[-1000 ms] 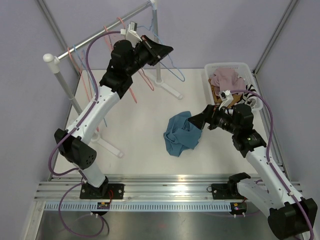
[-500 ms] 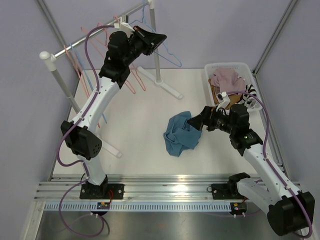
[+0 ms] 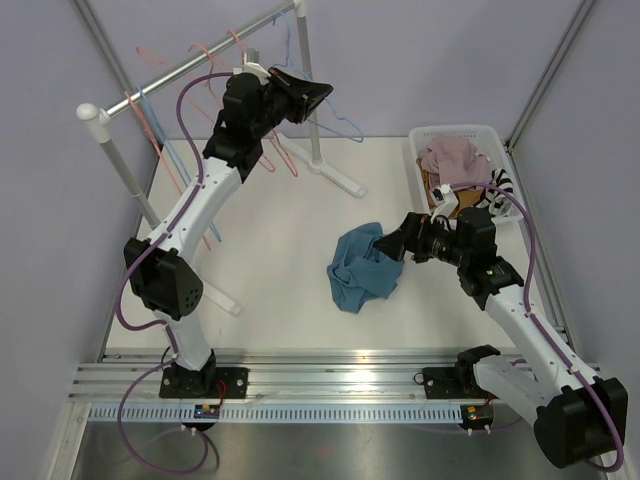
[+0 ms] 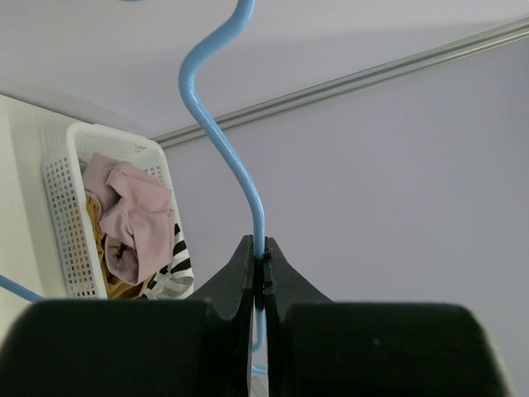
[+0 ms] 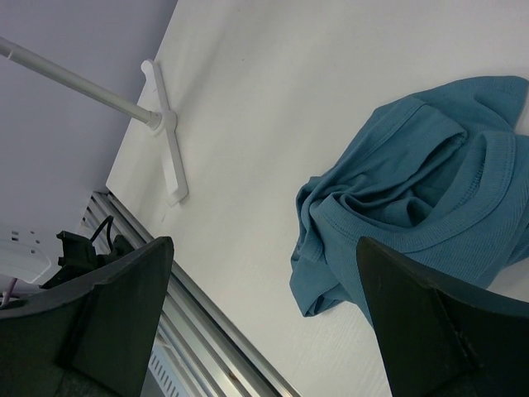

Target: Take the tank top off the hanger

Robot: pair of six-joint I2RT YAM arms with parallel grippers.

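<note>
White table [image 3: 270, 230], lavender walls, clothes rack rail [image 3: 160, 77] running across back left.

Left pincer [image 3: 318, 95] is raised high near the right end of the rail. Jaws fully closed on the blue hanger [image 3: 345, 125]. Left wrist view confirms it: the pincer [image 4: 259, 248] pinches the hanger's shoulder [image 4: 216, 124], with the wire squeezed between both tips and curving up out of frame. I can't tell whether the hook sits on the rail.

Tank top [image 3: 362, 265] is teal and lies crumpled in a heap on the table, centre-right, well apart from the hanger.

Right pincer [image 3: 390, 245] hovers well above the table by the heap's right edge, pointing left. Jaws are spread as wide as they go and grip nothing. In the right wrist view the pincer [image 5: 263, 248] frames the tank top [image 5: 421, 182], which lies on the table beyond the tips, ribbed neckline showing. The tips don't touch the cloth. The rack's white foot [image 5: 165, 124] is farther out in that view.

White basket [image 3: 452, 130] stands at back right of the table with pink cloth [image 3: 455, 155] piled on top. It also shows in the left wrist view [image 4: 62, 190].
</note>
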